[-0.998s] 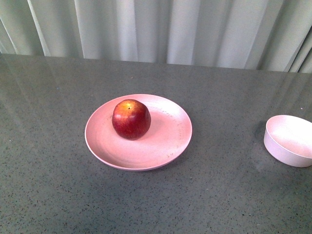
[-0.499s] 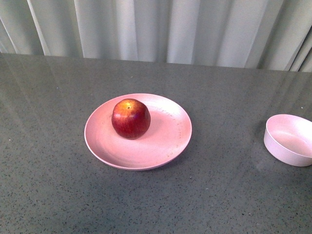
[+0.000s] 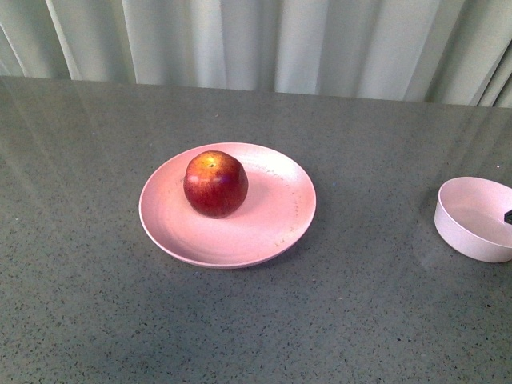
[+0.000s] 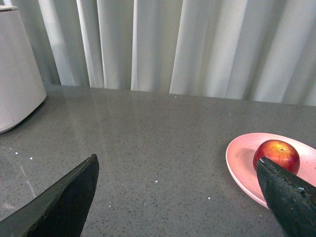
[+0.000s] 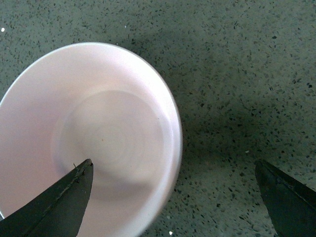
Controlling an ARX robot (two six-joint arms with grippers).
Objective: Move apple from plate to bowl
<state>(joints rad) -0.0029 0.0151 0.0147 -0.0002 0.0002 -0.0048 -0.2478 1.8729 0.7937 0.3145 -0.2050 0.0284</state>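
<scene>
Apple [image 3: 215,184] is recorded on plate [image 3: 272,228], unmoved on it since the earlier frame. The whole scene is shifted slightly upward in the front view. A dark tip [image 3: 508,216] is newly seen over bowl [image 3: 472,236]. The wrist views show jaws: right gripper [image 5: 173,163] is spread wide above the bowl, left gripper [image 4: 177,160] is spread wide over the tabletop [image 4: 148,138].

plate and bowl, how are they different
The plate is wide and shallow; the bowl is smaller and deeper. The plate is salmon pink; the bowl is a paler pink-white. The plate holds the apple; the bowl is empty. Both are round and sit on the grey table.
</scene>
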